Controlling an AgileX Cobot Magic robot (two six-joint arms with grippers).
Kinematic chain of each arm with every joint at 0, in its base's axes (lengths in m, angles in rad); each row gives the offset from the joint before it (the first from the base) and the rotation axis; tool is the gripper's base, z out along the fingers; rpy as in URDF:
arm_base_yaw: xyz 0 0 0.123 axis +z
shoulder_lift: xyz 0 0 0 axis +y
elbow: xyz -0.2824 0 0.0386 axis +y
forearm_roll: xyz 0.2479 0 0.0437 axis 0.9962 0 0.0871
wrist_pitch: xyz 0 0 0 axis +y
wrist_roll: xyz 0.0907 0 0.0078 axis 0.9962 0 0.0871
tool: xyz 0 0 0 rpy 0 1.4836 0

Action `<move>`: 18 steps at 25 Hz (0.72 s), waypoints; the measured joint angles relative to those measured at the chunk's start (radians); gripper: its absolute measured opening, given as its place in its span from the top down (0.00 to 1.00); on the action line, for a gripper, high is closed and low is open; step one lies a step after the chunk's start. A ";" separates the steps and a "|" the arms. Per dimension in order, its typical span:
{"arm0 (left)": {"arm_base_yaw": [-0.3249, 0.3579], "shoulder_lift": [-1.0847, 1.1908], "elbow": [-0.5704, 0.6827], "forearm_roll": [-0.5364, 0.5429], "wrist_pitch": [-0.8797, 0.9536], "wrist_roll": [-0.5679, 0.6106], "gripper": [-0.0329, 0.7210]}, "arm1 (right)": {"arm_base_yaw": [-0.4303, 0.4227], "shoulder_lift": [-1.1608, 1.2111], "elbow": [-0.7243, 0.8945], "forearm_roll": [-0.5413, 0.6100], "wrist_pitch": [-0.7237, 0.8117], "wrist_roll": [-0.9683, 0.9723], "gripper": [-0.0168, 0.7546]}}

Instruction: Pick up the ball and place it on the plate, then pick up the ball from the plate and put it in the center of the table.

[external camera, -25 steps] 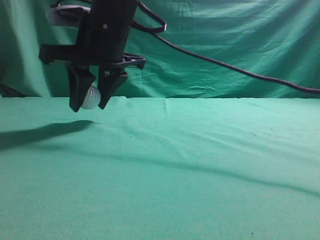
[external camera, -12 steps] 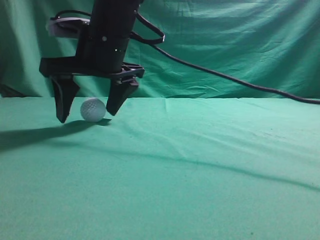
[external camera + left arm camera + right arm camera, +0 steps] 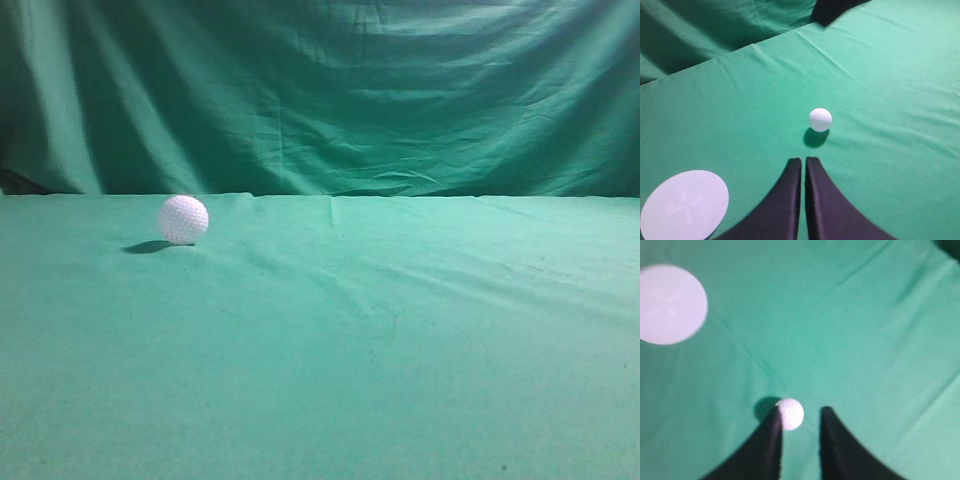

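The white dimpled ball (image 3: pixel 183 219) rests on the green table (image 3: pixel 400 330) at the left, with no gripper near it in the exterior view. In the right wrist view the ball (image 3: pixel 791 414) lies below my open right gripper (image 3: pixel 801 410), close to its left finger and free of the jaws. In the left wrist view the ball (image 3: pixel 820 119) lies ahead of my left gripper (image 3: pixel 803 160), which is shut and empty. The white round plate (image 3: pixel 684 204) lies empty at the lower left of that view, and shows at the upper left of the right wrist view (image 3: pixel 671 304).
A draped green curtain (image 3: pixel 320 90) hangs behind the table. A dark shape (image 3: pixel 832 9) sits at the top edge of the left wrist view. The cloth is slightly wrinkled.
The right gripper opened and let go of the ball onto the table. It then rose out of the exterior view with its cable. The ball stays where it was set down.
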 joint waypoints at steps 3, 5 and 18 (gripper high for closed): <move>0.000 0.000 0.000 -0.012 -0.033 0.000 0.96 | 0.000 -0.112 0.000 -0.008 0.083 0.019 0.93; 0.000 0.000 0.000 -0.035 -0.047 0.000 0.96 | 0.000 -0.180 0.000 -0.026 0.133 0.050 0.98; 0.000 0.000 0.000 -0.049 -0.049 0.000 0.96 | 0.000 -0.520 0.054 -0.034 0.295 0.169 0.98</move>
